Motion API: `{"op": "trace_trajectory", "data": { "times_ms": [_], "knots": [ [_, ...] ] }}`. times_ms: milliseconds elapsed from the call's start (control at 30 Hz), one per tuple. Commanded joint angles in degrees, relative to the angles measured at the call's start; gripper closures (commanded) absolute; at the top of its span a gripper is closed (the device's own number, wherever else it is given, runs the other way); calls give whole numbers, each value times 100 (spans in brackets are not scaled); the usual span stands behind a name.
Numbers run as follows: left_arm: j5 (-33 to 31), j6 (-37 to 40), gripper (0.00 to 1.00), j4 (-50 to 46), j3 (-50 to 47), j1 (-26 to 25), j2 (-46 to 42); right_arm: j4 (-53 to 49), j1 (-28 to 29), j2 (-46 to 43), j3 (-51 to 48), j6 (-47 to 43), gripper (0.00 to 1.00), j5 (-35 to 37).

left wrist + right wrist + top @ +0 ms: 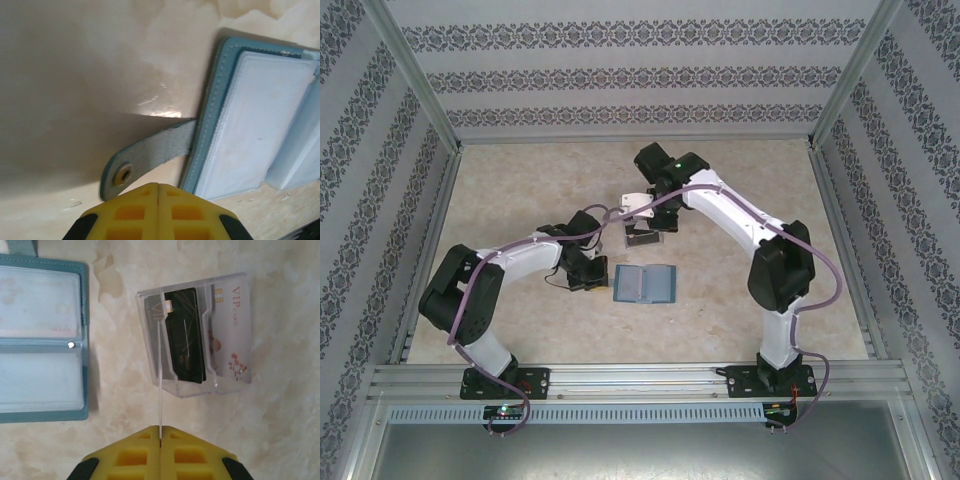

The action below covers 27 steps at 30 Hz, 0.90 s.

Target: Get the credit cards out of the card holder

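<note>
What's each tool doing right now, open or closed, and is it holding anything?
Left tool: closed, holding nothing.
Right tool: closed on a thin card, seen edge-on.

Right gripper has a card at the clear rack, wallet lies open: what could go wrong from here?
1. The thin pale card, edge-on in the shut right gripper, lines up with a divider of the clear plastic rack; it may jam or shove the rack.
2. The left gripper is shut beside the grey strap tab, not holding the open teal-blue wallet, which may slide on the next pull.
3. A remaining card shows faintly behind the wallet's frosted pocket; easily missed.
</note>
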Motion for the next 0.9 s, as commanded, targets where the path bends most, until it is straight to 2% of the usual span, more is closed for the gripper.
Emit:
{"op": "trace_trajectory", "data": {
  "times_ms": [0, 467, 867],
  "knots": [
    [-97, -144, 99, 103, -230, 221, -272, -464, -27, 365, 553, -330, 100, 154],
    [-77, -178, 99, 8, -751, 702, -808, -977, -42, 1599, 2269, -721, 100, 384],
    [-60, -155, 99, -83, -878, 869, -971, -1157, -29, 2195, 2760, -817, 100, 423]
  ]
}}
